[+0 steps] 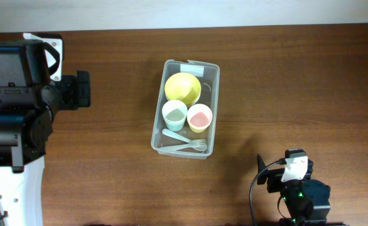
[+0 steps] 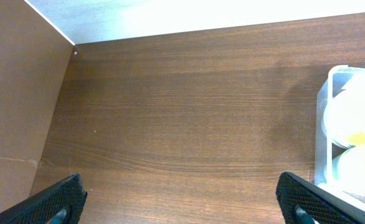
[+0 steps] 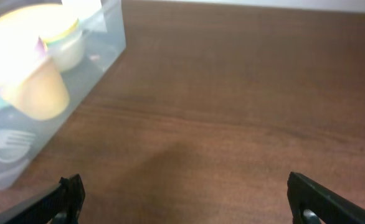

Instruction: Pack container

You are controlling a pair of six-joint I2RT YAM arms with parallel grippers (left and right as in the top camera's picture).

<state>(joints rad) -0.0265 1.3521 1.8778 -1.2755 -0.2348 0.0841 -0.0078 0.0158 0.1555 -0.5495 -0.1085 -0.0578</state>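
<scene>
The clear container (image 1: 216, 112) stands mid-table with its white label at the far end. It holds a yellow bowl (image 1: 183, 88), a pale green cup (image 1: 174, 115), a pink cup (image 1: 199, 117) and pale cutlery (image 1: 187, 144). My left gripper (image 1: 82, 89) is far to the left of it, open and empty (image 2: 182, 202); the container's wall shows at the right edge of the left wrist view (image 2: 322, 124). My right gripper (image 1: 269, 179) is at the front right, open and empty (image 3: 185, 202). The container (image 3: 104, 46), a cup (image 3: 36, 90) and a fork (image 3: 8, 142) show at the upper left of the right wrist view.
The table top is dark brown wood (image 1: 297, 81). A white wall or edge runs along the far side (image 1: 234, 12). A brown panel (image 2: 14, 93) stands at the left in the left wrist view. The left arm's wrist and forearm fill much of the left edge.
</scene>
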